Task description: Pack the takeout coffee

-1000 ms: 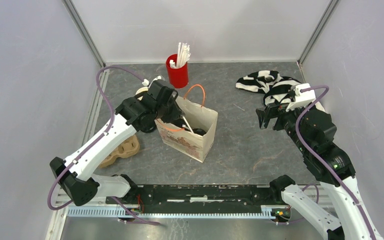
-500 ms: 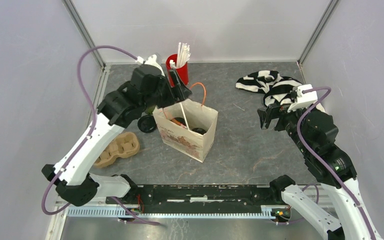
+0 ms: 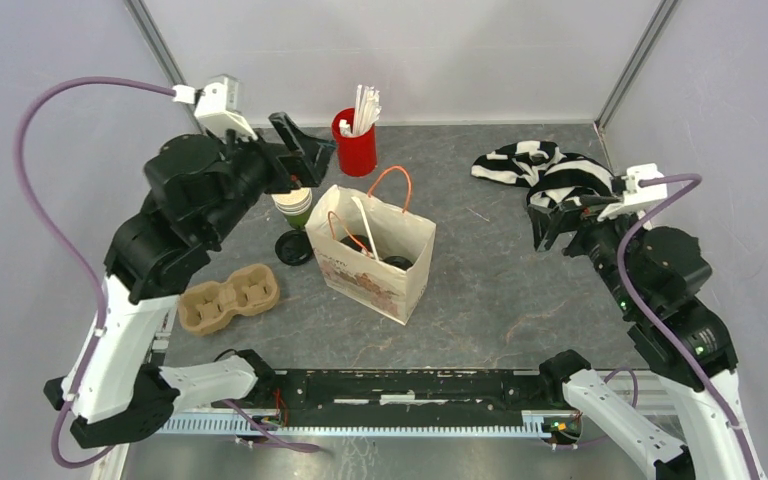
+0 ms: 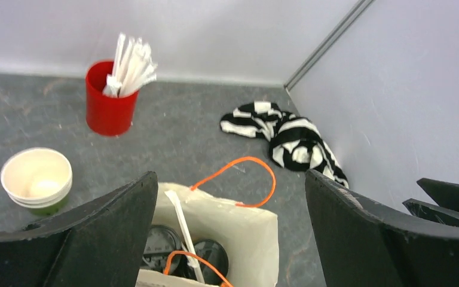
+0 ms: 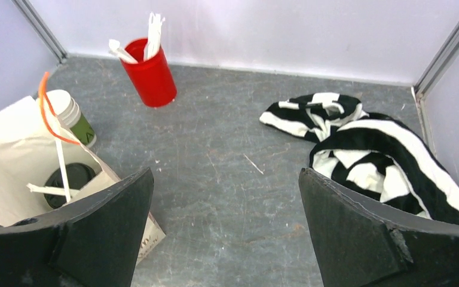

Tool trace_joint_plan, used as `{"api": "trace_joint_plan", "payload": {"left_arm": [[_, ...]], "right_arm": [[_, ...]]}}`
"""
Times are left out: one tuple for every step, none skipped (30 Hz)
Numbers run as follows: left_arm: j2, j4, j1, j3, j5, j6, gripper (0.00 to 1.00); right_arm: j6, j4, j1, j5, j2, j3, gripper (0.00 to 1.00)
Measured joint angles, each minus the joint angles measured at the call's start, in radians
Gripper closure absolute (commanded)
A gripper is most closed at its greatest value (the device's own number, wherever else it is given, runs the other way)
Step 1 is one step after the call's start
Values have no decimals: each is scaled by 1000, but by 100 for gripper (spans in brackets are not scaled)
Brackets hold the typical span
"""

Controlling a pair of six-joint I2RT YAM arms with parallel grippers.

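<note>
One cardboard carrier [image 3: 228,303] is nearest. One paper bag [image 3: 378,275] stands on the tabletop [image 3: 500,290], holding two lidded coffee cups [image 4: 158,246]. Beyond are one loose lid [image 3: 292,248], one cup stack [image 3: 293,204], one red cup [image 3: 355,148] and one striped cloth [image 3: 543,168]. The left end effector [image 3: 305,150] and right end effector [image 5: 224,173] gape wide, holding nothing.

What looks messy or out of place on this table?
A crumpled black-and-white striped cloth lies bunched in the far right corner, unrelated to the coffee things. What looks like a loose round black lid lies beside the white paper bag.
</note>
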Motion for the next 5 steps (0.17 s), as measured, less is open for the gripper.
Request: {"api": "trace_joint_plan", "payload": {"left_arm": [[-4, 8, 0, 12, -5, 12, 1], [-6, 15, 0, 30, -13, 28, 1], [-7, 20, 0, 42, -19, 37, 1], [-9, 26, 0, 54, -28, 45, 0], [-11, 29, 0, 62, -35, 56, 0]], "right_arm": [[0, 0, 0, 3, 1, 16, 2], [0, 0, 0, 8, 1, 33, 2], [-1, 1, 0, 13, 1, 47, 2], [-4, 6, 0, 18, 0, 57, 2], [-8, 13, 0, 25, -4, 62, 2]]}}
